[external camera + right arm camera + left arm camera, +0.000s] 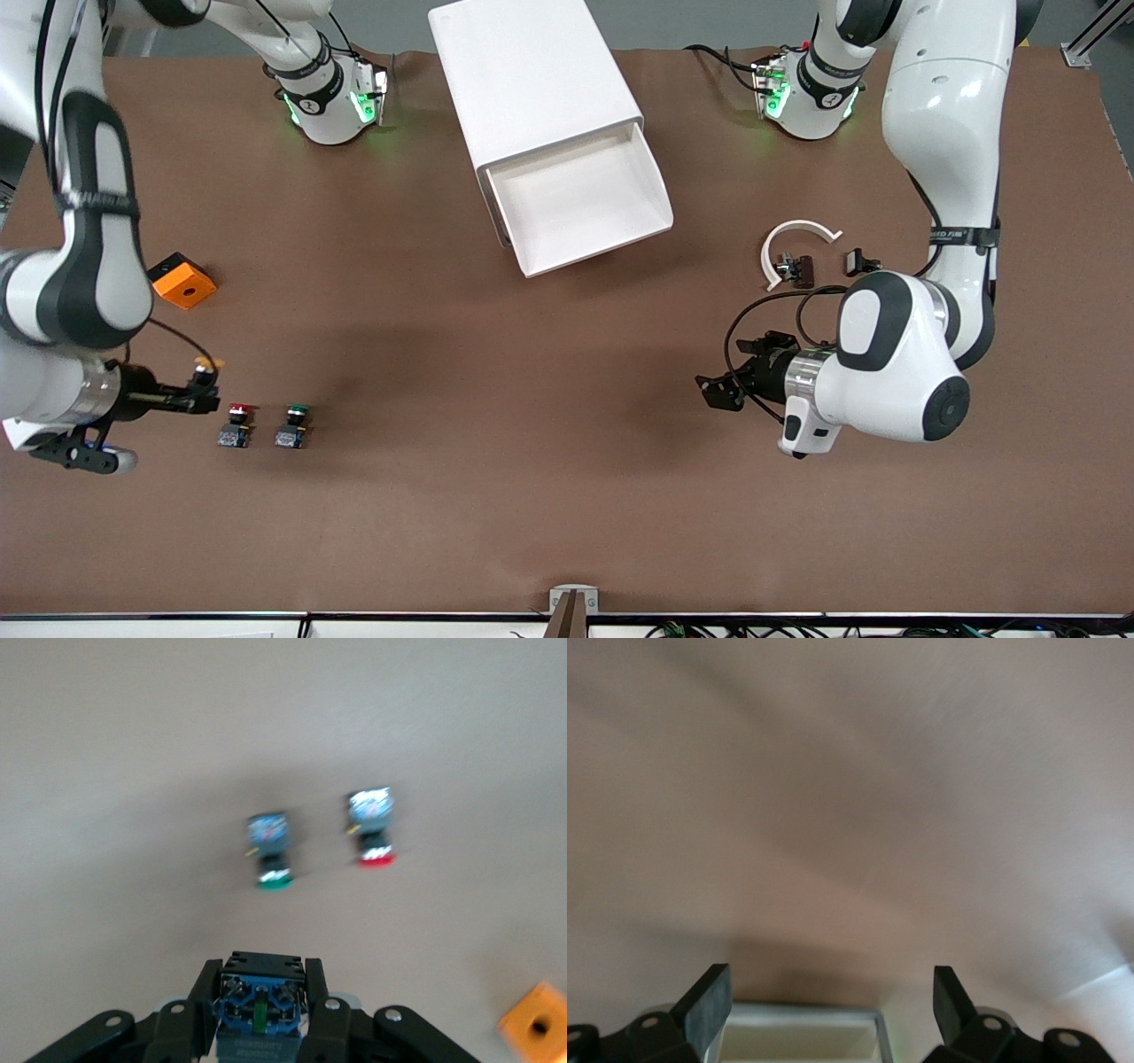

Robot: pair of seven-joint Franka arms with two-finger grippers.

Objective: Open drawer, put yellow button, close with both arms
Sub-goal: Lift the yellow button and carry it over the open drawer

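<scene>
holding the yellow button (pixel 207 366) off the table, the right gripper (pixel 205 395) hangs over the right arm's end of the table, its fingers closed on the button's dark body, so the pick looks done and the carry to the drawer (pixel 580 206) is what's left. the drawer already stands pulled out of the white cabinet (pixel 530 75), tray bare and facing up, ready for a drop from above. the left gripper (pixel 722 386) hovers over bare table at the left arm's end, fingers wide apart and holding nothing; i'd judge it waits there clear of the carry path, ready to help push the drawer in. the red button (pixel 237 425) and green button (pixel 293 425) sit side by side on the table near the right gripper, untouched. an orange block (pixel 182 281) lies farther from the front camera than those two. button look: small round yellow cap, black middle, blue base with metal contacts (pixel 260 1011) showing in the right wrist view, clamped between the fingers.
</scene>
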